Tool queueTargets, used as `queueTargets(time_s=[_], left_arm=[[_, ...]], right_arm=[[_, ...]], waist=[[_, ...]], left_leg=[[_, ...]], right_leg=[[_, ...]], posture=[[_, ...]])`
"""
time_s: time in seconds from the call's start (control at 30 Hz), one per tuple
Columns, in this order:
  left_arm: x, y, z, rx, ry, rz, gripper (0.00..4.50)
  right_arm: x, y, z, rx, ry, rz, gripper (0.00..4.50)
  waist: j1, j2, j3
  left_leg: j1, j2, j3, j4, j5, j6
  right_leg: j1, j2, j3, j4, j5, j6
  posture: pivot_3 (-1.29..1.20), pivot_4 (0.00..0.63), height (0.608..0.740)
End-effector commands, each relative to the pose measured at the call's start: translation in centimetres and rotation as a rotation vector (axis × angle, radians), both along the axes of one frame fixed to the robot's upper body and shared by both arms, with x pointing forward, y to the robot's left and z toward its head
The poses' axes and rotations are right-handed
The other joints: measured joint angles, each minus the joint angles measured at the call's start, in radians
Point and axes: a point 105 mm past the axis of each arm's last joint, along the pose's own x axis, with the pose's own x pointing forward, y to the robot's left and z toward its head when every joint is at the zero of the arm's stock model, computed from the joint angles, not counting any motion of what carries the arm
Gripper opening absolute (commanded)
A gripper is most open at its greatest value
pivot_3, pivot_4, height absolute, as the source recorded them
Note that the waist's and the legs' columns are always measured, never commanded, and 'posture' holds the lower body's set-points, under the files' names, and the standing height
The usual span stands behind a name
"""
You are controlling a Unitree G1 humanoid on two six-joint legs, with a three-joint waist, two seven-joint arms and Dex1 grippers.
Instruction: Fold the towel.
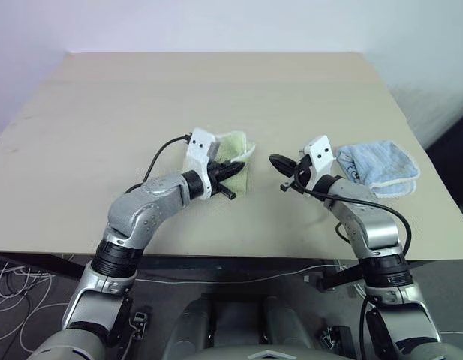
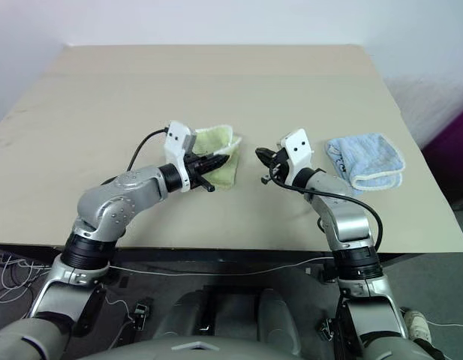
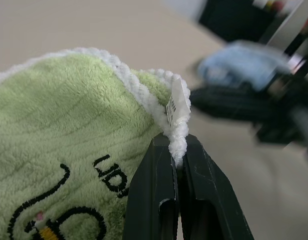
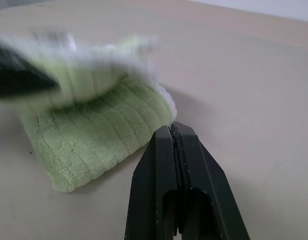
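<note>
The left gripper (image 1: 233, 171) pinched the white edging of the green towel (image 2: 216, 142) at one corner, its fingers (image 3: 166, 190) pressed tight on the trim beside a small white tag, the raised flap held over the rest of the towel, which lay on the table (image 1: 216, 82) near its middle. The right gripper (image 1: 278, 162) hovered just right of the towel, its fingers pressed together on nothing and not touching the cloth.

The hold looked thin: only the stitched edge sat between the fingers, so a quick pull could probably have slipped the corner free and let the flap drop short of its mark. The lower layer lay unpinned on a smooth top, so a drag on the flap might have slid the whole towel along rather than creasing it, leaving the fold skewed. The empty right gripper stood close enough that a wide carry of the flap risked a knock between the two.

A blue towel (image 1: 380, 169) lay bundled well to the right of the green one, near the table's right edge. The table was a pale beige slab, otherwise bare. Beyond the towel rose a plain white wall (image 1: 216, 22); loose cables (image 1: 13, 289) trailed on the floor below the near edge.
</note>
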Motion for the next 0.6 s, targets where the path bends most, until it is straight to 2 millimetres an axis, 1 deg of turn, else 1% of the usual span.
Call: queueTargets(time_s=[0.03, 0.17, 0.27, 0.33, 0.37, 0.47, 0.53, 0.6], left_arm=[[-0.2, 0.1, -0.1, 0.063, -0.041, -0.028, 0.05], [-0.3, 0.6, -1.0, 0.105, -0.029, -0.030, 0.05], [-0.5, 0.6, -1.0, 0.081, -0.020, -0.034, 0.68], [-0.6, 0.6, -0.6, 0.039, -0.011, -0.038, 1.27], [-0.7, 0.6, -0.4, 0.023, -0.010, -0.043, 1.68], [-1.0, 0.7, 0.1, -0.023, 0.003, -0.051, 2.71], [-1.7, 0.9, 1.2, -0.115, 0.028, -0.087, 3.41], [-2.2, 1.2, 2.1, -0.170, 0.027, -0.112, 4.05]], right_arm=[[-0.4, -0.4, 1.5, 0.009, -0.054, -0.011, 0.00], [-0.4, -0.2, 1.5, 0.009, -0.051, -0.009, 0.00], [-0.4, -0.1, 1.6, 0.008, -0.050, -0.003, 0.00], [-0.3, 0.0, 1.7, 0.007, -0.051, 0.002, 0.00], [-0.3, 0.1, 1.7, 0.006, -0.051, 0.004, 0.00], [-0.2, 0.2, 1.8, 0.005, -0.053, 0.009, 0.00], [-0.1, 0.3, 2.0, 0.006, -0.058, 0.014, 0.00], [-0.1, 0.4, 2.2, 0.008, -0.063, 0.020, 0.00]], waist=[[0.001, 0.000, 0.000], [0.001, 0.000, 0.000], [0.001, 0.000, 0.000], [0.001, 0.000, 0.000], [0.001, 0.000, 0.000], [0.000, 0.000, 0.000], [0.000, 0.000, 0.000], [0.000, 0.000, 0.000]], left_leg=[[0.000, 0.000, 0.000, 0.000, 0.000, 0.000], [0.000, 0.000, 0.000, 0.000, 0.000, 0.000], [0.000, 0.000, 0.000, 0.000, 0.000, 0.000], [0.000, 0.000, 0.000, 0.000, 0.000, 0.000], [0.000, 0.000, 0.000, 0.000, 0.000, 0.000], [0.000, 0.000, 0.000, 0.000, 0.000, 0.000], [0.000, 0.000, 0.000, 0.000, 0.000, 0.000], [0.000, 0.000, -0.001, 0.000, 0.000, 0.000]], right_leg=[[0.000, 0.000, 0.000, 0.000, 0.000, 0.000], [0.000, 0.000, 0.000, 0.000, 0.000, 0.000], [0.000, 0.000, 0.000, 0.000, 0.000, 0.000], [0.000, -0.001, 0.000, 0.000, 0.000, 0.000], [0.000, -0.001, 0.000, 0.000, 0.000, 0.000], [0.000, -0.001, 0.000, 0.000, 0.000, 0.000], [0.000, -0.001, 0.000, 0.000, 0.000, 0.000], [0.000, -0.001, 0.000, 0.000, 0.000, 0.000]], posture=[[0.00, 0.150, 0.740], [0.00, 0.150, 0.740], [0.00, 0.150, 0.740], [0.00, 0.150, 0.740], [0.00, 0.150, 0.740], [0.00, 0.150, 0.740], [0.00, 0.150, 0.740], [0.00, 0.150, 0.740]])
